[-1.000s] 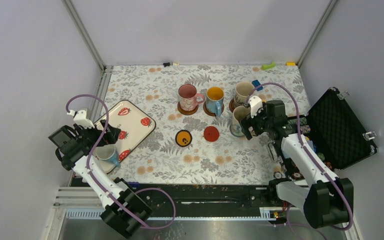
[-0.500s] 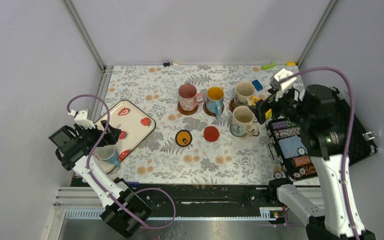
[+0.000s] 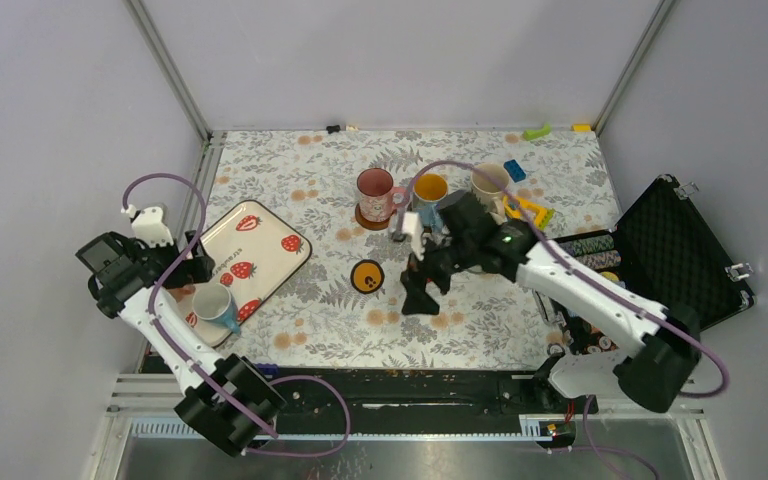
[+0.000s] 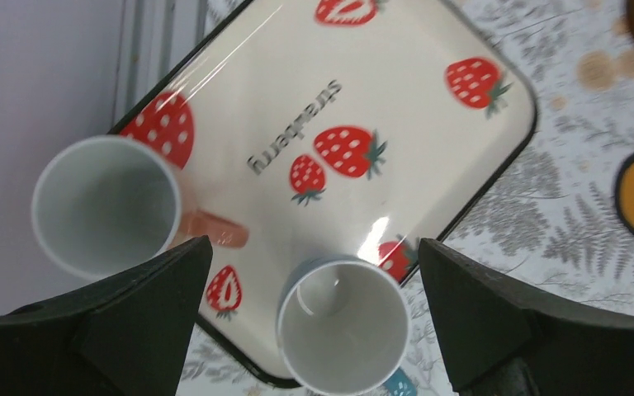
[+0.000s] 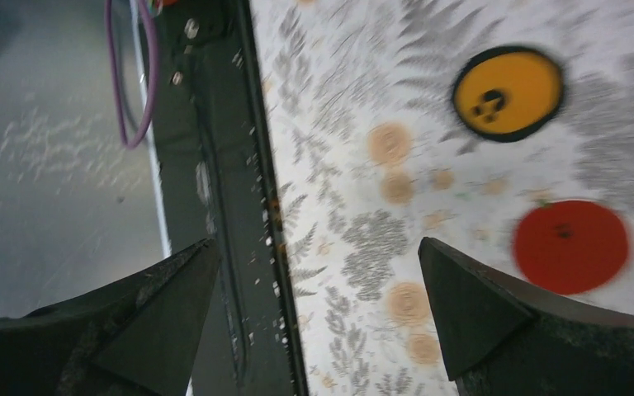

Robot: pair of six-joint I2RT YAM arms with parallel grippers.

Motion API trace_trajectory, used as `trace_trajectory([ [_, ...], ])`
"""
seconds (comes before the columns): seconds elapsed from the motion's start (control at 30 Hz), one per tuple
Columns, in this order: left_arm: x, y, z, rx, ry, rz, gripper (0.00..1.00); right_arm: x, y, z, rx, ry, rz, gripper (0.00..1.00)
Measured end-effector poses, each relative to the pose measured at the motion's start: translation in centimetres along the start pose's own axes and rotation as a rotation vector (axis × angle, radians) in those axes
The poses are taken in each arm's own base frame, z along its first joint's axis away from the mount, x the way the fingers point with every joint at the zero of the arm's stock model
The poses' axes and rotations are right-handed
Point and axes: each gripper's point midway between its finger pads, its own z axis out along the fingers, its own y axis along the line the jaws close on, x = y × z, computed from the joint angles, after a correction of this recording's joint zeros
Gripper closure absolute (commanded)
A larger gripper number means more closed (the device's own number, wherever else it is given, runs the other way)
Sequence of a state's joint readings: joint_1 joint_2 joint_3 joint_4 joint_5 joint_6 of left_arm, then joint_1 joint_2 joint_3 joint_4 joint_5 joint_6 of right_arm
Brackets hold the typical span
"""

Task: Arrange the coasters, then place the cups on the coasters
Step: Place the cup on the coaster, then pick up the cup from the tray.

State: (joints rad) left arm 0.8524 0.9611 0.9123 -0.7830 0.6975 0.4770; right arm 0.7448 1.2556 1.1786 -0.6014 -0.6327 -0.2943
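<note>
My left gripper [image 3: 192, 268] [image 4: 314, 323] hangs open above the strawberry tray [image 4: 413, 91]. A blue-sided cup [image 4: 343, 328] [image 3: 212, 301] stands below the gap, and a cup with a pink handle [image 4: 103, 206] is to its left. My right gripper [image 3: 418, 292] [image 5: 318, 323] is open and empty above the table's near edge. The red coaster [image 5: 570, 245] and orange coaster [image 5: 508, 92] [image 3: 367, 276] lie bare. At the back stand the pink cup [image 3: 374, 191] on a dark brown coaster, the blue cup [image 3: 430, 190] and a cream cup [image 3: 489, 180]. The right arm hides the red coaster in the top view.
An open black case [image 3: 682, 250] with stacked poker chips [image 3: 600, 250] sits at the right. A blue block [image 3: 513, 170], a yellow piece [image 3: 532, 211] and a green piece [image 3: 536, 131] lie at the back right. The black base rail [image 5: 231, 206] runs along the near edge.
The right arm left the cream cup, rose by the case, then swung left to the middle front of the table. The left arm drew back a little to the left.
</note>
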Motion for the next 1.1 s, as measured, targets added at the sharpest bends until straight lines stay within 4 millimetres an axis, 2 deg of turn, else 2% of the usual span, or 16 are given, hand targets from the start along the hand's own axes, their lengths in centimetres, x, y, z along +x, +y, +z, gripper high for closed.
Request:
trace_trajectory([
  [0.07, 1.2, 1.1, 0.0, -0.050, 0.057, -0.008, 0.01, 2.4, 1.1, 2.5, -0.068, 0.094, 0.004, 0.00],
  [0.13, 1.9, 1.7, -0.1, -0.083, 0.093, -0.006, 0.01, 3.8, 2.7, 4.0, -0.128, 0.157, -0.034, 0.00],
  [0.27, 2.7, 1.7, -0.1, -0.083, 0.130, 0.026, 0.01, 4.8, 5.8, 5.2, -0.217, 0.200, -0.141, 0.00],
  [0.4, 3.9, 0.3, 1.8, 0.004, 0.222, 0.075, 0.01, 6.0, 7.5, 5.7, -0.268, 0.232, -0.199, 0.00],
  [0.53, 5.8, -0.5, 4.5, 0.054, 0.357, 0.096, 0.01, 6.8, 7.9, 6.0, -0.283, 0.254, -0.210, 0.00],
  [0.63, 6.5, 0.2, 5.1, 0.026, 0.410, 0.058, 0.01, 7.0, 7.7, 6.0, -0.277, 0.260, -0.214, 0.00],
  [0.7, 6.1, 0.8, 5.2, -0.009, 0.401, 0.050, 0.01, 7.2, 7.6, 6.0, -0.275, 0.262, -0.214, 0.00],
  [0.83, 4.3, 1.3, 4.3, -0.076, 0.326, 0.078, 0.01, 7.2, 7.5, 6.1, -0.269, 0.265, -0.215, 0.00],
  [0.93, 2.8, 1.1, 2.8, -0.121, 0.240, 0.135, 0.01, 7.4, 7.3, 6.5, -0.267, 0.272, -0.210, 0.00],
  [1.1, 2.6, 2.0, 0.8, -0.237, 0.206, 0.201, 0.01, 8.5, 6.3, 7.5, -0.240, 0.323, -0.191, 0.02],
])
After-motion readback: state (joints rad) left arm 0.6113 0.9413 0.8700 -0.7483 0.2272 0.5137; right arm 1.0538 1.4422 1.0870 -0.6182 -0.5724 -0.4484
